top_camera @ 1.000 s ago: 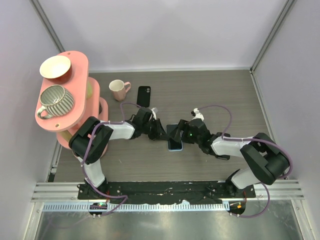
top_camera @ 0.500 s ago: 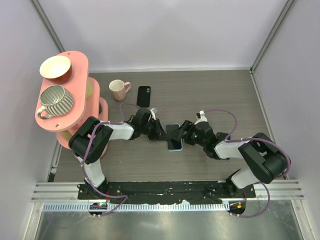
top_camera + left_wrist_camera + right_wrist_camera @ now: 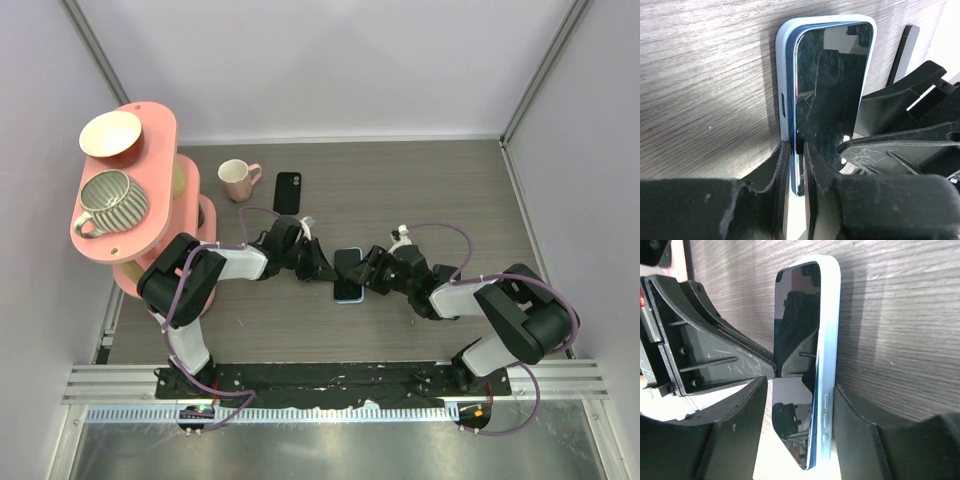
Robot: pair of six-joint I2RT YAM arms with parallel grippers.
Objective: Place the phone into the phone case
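Observation:
The phone [image 3: 348, 276], light blue with a black screen, is held just above the table between the two arms. My left gripper [image 3: 322, 268] is shut on one long edge of the phone [image 3: 830, 75], and its fingertips [image 3: 781, 167] pinch the rim from both sides. My right gripper [image 3: 369, 275] straddles the opposite long edge of the phone [image 3: 805, 340]. Its jaws are open: one finger [image 3: 855, 415] is against the blue back, and the other stands off the screen with a gap. The phone case [image 3: 288, 192], black, lies flat farther back on the table, apart from both grippers.
A pink mug [image 3: 237, 180] stands left of the case. A pink tiered stand [image 3: 150, 215] at the left holds a bowl [image 3: 111, 134] and a striped cup [image 3: 112, 197]. Grey walls enclose the wooden table [image 3: 430, 190].
My right gripper has moved slightly toward the phone's free edge, and its jaws have narrowed around it. The left gripper keeps its grip, and the phone has barely shifted.

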